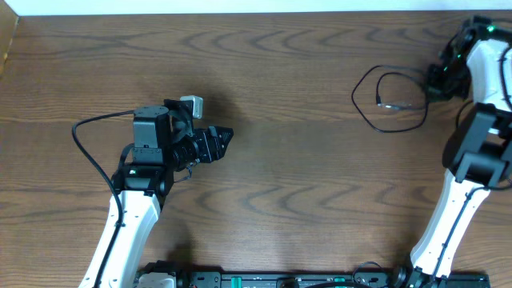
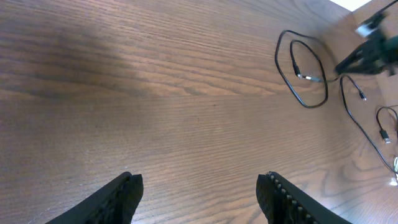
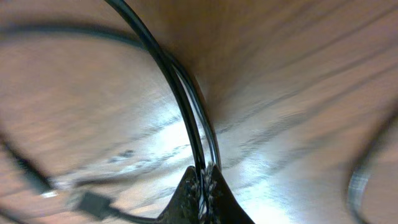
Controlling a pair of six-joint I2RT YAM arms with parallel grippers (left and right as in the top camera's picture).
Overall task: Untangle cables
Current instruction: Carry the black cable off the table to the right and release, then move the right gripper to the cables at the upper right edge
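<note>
A thin black cable (image 1: 370, 112) lies looped on the wooden table at the right, with a small plug end (image 1: 390, 105) inside the loop. It also shows in the left wrist view (image 2: 303, 99), with further thin black cables (image 2: 354, 112) beyond it. My right gripper (image 1: 438, 78) is shut on the black cable (image 3: 180, 93), whose strand runs up from between the fingertips (image 3: 203, 174). My left gripper (image 1: 222, 141) is open and empty over bare table, far left of the cables; its fingers (image 2: 199, 186) are wide apart.
The left arm's own thick black wire (image 1: 88, 152) arcs over the table at the left. The table's far edge (image 1: 240, 14) runs along the top. The arm bases (image 1: 280, 280) stand at the front edge.
</note>
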